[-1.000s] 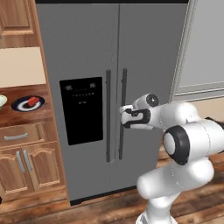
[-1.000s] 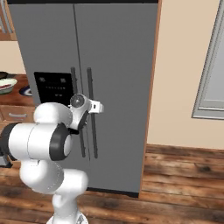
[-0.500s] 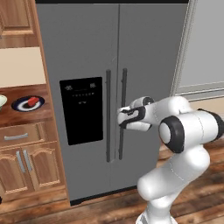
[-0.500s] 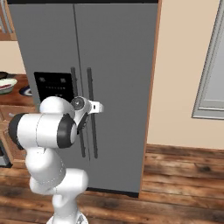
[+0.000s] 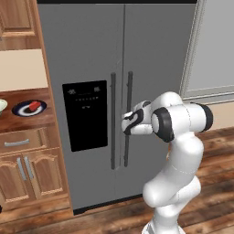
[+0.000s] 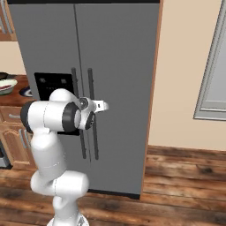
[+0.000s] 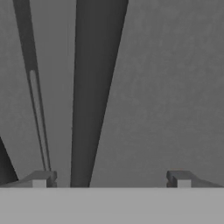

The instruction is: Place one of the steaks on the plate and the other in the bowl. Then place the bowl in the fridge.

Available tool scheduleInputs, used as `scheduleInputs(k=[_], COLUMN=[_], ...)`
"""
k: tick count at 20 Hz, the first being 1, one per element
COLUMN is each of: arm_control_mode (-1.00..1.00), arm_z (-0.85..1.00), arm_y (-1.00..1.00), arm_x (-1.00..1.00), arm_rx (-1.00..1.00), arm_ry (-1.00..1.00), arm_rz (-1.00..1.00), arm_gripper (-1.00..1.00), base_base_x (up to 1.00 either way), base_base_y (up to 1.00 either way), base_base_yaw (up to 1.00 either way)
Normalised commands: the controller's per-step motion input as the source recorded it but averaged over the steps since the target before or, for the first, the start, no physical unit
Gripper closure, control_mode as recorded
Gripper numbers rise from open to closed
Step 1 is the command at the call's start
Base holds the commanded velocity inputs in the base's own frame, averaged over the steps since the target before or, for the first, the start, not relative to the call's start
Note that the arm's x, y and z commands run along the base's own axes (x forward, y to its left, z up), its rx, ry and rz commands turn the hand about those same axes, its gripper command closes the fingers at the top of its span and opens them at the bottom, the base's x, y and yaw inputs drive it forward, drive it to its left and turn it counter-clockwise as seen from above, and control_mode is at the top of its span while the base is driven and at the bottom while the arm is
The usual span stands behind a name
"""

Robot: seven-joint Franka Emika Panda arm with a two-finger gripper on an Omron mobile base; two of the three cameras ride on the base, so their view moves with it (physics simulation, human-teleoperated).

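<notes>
Looks like the fridge-opening part of the job is what's in hand. The fridge [image 5: 119, 96] has both doors closed, and the arm has the claw [image 5: 126, 122] parked right at the right door's bar handle [image 5: 128, 119], roughly at the handle's middle. In the hand view the handle [image 7: 94, 92] runs as a dark bar from 12 o'clock down to about 7 o'clock, sitting between the two fingertips [image 7: 41, 179] but much nearer the one on the 8 o'clock side.

Claw is spread wide, nothing in it, and I can't see it actually touching the handle.

Over on the table [image 5: 27, 121] at 9 o'clock from the fridge, the plate [image 5: 29, 108] has one steak [image 5: 34, 105] lying on it. The bowl [image 6: 6, 86] is just beside the plate, further out toward 9 o'clock; I can't tell from here whether the other steak is in it.

My guess for the next move: ease forward so the handle is properly between the fingers, close on it, then pull the door out in an arc. It probably needs centering on the bar first, otherwise one finger could just bump the handle.
</notes>
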Motion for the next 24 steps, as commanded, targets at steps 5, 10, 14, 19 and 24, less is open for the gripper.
scheduleInputs(k=[5, 10, 14, 19, 24], arm_control_mode=[-1.00, -1.00, -1.00, -1.00, -1.00], arm_z=[0.00, 0.00, 0.11, 0.11, 0.00], arm_y=[0.46, 0.10, 0.10, 0.16, 0.14], arm_x=[0.07, 0.44, 0.63, 0.68, 0.70], arm_rx=[0.05, -0.02, -0.03, 0.00, 0.00], arm_ry=[0.00, 0.00, 0.02, 0.02, 0.00], arm_rz=[0.00, 0.00, 0.00, 0.00, 0.00], arm_gripper=[-1.00, -1.00, -1.00, -1.00, -1.00], base_base_x=[0.00, 0.00, 0.00, 0.00, 0.00], base_base_y=[0.00, 0.00, 0.00, 0.00, 0.00], base_base_yaw=[0.00, 0.00, 0.00, 0.00, 0.00])
